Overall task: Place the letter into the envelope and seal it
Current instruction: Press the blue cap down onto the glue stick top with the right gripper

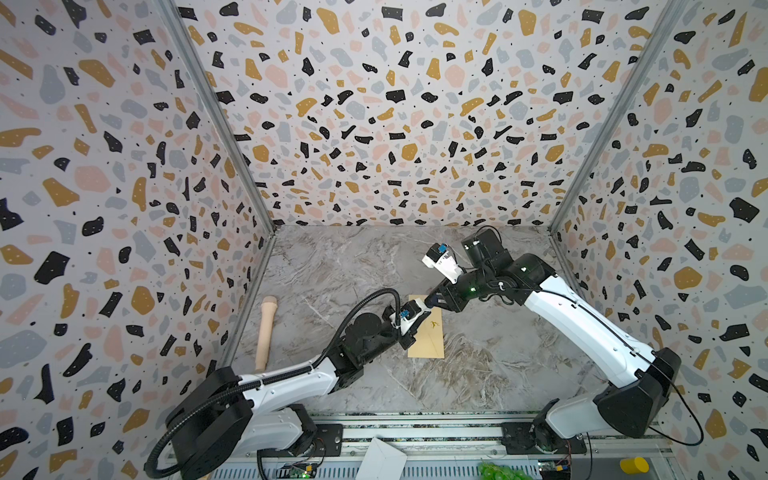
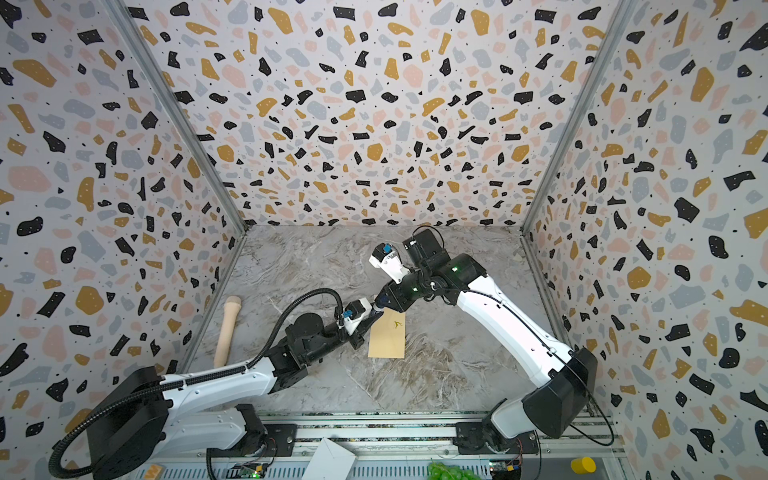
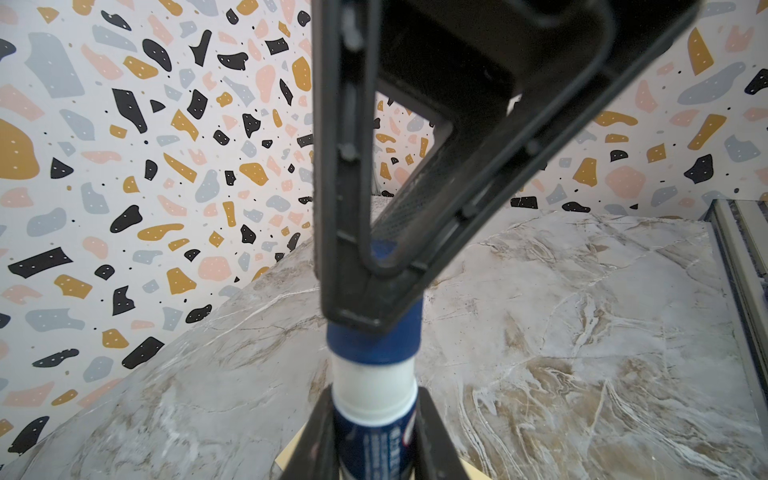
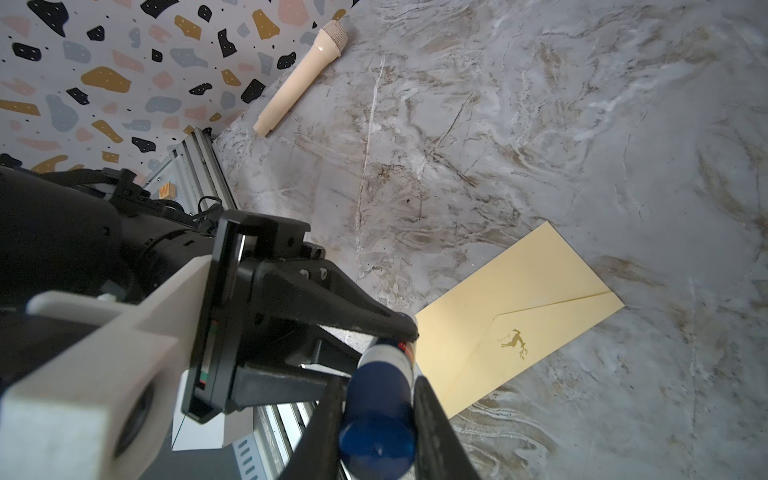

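Observation:
The tan envelope [image 1: 428, 338] [image 2: 388, 340] [image 4: 519, 316] lies flat on the marble table, its pointed flap folded down with a small gold deer mark at the tip. The letter is out of view. Above the envelope's far end, both grippers hold one glue stick [image 3: 374, 386] [image 4: 380, 415]. My left gripper [image 3: 374, 419] [image 1: 417, 318] is shut on the stick's dark blue and white body. My right gripper [image 4: 378, 403] [image 1: 432, 300] is shut on its blue cap. The two grippers meet tip to tip in both top views.
A beige microphone-shaped object [image 1: 266, 332] [image 4: 303, 75] lies by the left wall. A white folded paper [image 1: 380, 459], green grapes [image 1: 498, 471] and a yellow cylinder [image 1: 633, 465] sit beyond the front rail. Patterned walls close in three sides.

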You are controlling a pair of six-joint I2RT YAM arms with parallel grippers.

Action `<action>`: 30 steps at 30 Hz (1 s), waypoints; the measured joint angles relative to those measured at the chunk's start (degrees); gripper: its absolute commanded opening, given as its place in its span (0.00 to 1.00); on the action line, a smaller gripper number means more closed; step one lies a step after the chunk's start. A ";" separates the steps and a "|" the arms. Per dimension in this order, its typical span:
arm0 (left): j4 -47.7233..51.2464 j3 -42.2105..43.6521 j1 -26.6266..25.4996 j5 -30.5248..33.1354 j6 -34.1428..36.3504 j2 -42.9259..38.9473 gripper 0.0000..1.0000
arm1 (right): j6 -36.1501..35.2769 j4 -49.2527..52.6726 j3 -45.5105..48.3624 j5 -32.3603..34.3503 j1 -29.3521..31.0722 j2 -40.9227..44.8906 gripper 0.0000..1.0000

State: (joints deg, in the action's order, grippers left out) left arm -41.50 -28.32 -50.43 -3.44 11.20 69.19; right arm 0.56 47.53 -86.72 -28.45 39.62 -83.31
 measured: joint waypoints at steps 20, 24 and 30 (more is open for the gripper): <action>3.98 1.62 -0.04 0.98 0.09 -0.02 0.00 | -3.93 0.79 1.16 1.97 2.05 -3.96 0.03; 4.09 1.97 -0.07 1.03 0.17 -0.02 0.00 | -4.07 0.59 1.92 1.88 2.32 -4.20 0.04; 4.17 3.48 -0.33 1.42 0.13 -0.09 0.00 | -4.02 -0.96 4.57 0.57 2.49 -4.52 0.03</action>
State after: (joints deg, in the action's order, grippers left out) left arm -37.32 -24.84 -50.76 -2.02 11.33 69.10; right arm -3.46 46.57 -82.15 -27.88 42.11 -87.83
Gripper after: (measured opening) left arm 0.231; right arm 0.273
